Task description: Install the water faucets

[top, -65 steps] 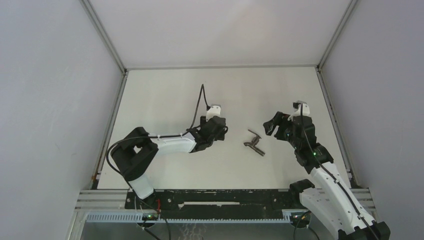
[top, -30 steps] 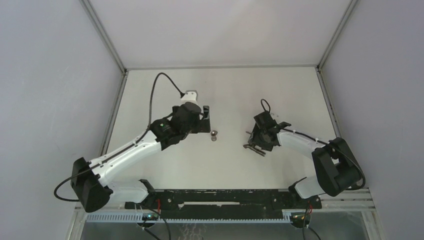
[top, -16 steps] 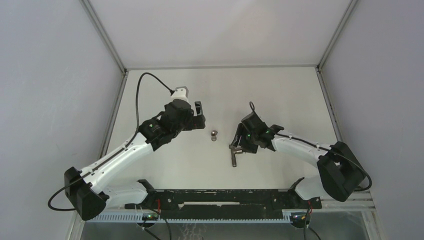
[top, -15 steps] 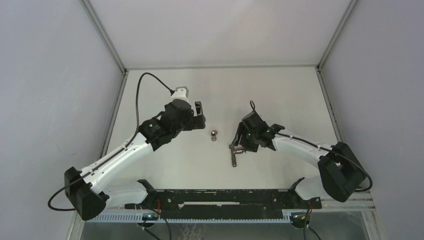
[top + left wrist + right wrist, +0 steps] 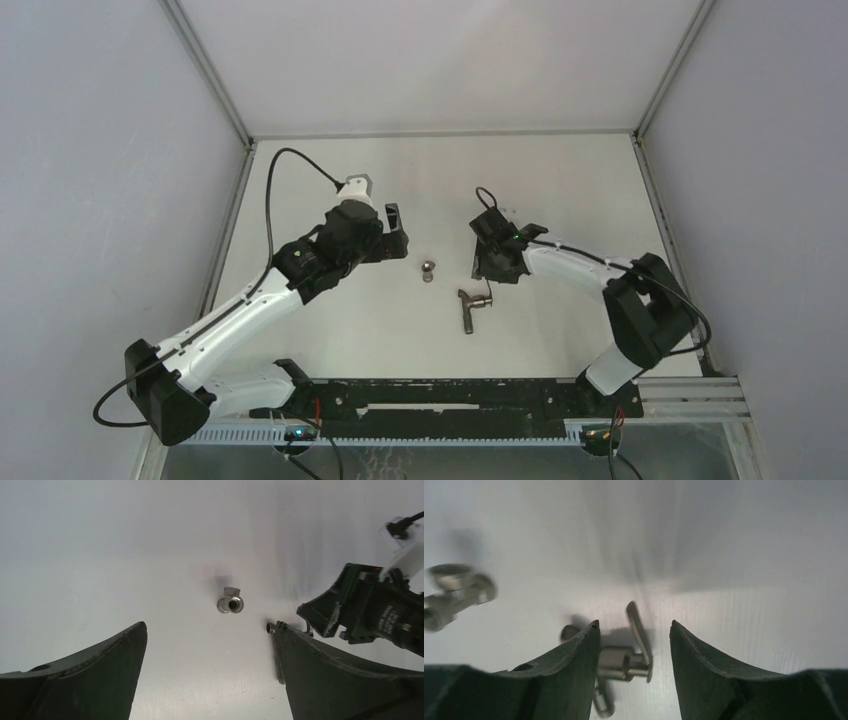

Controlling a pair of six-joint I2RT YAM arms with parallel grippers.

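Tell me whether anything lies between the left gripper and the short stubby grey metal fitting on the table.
Nothing visible does. The short stubby grey metal fitting lies alone on bare white table, straight ahead of the open left gripper. The slim lever-handled metal stem lies off to one side.

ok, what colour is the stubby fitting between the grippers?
The stubby fitting is dull silver-grey metal with a dark bore; best seen in the left wrist view.
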